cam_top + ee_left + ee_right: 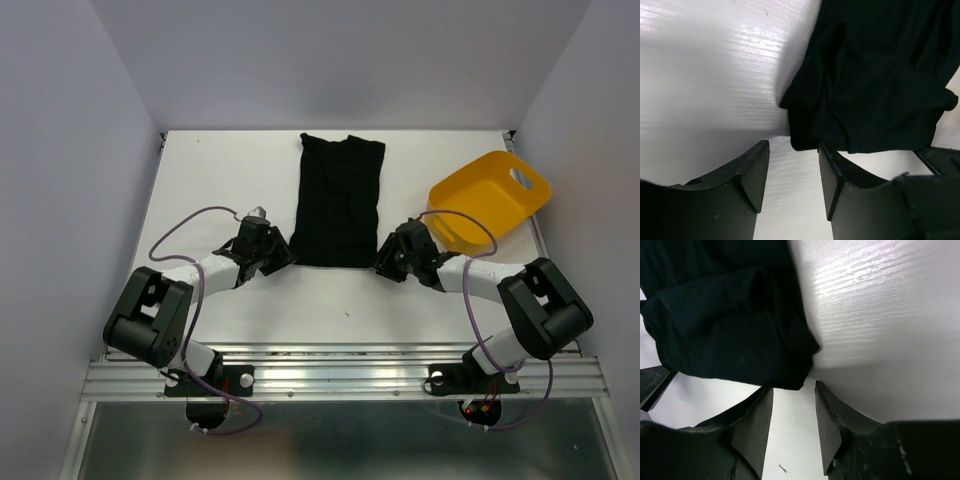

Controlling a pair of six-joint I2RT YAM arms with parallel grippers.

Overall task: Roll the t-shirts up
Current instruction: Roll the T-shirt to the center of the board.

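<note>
A black t-shirt point(338, 200) lies folded into a long strip on the middle of the white table, its near edge toward the arms. My left gripper point(280, 257) sits low at the shirt's near left corner, open and empty. In the left wrist view that corner point(805, 135) lies just past the left gripper point(794, 150). My right gripper point(385, 262) sits at the near right corner, open and empty. In the right wrist view the corner point(790, 375) lies just ahead of the right gripper point(794, 390). Nothing is between either pair of fingers.
A yellow plastic tub point(490, 197) stands tilted at the right of the table, close behind my right arm. White walls enclose the table on three sides. The metal rail point(340, 375) with both arm bases runs along the near edge.
</note>
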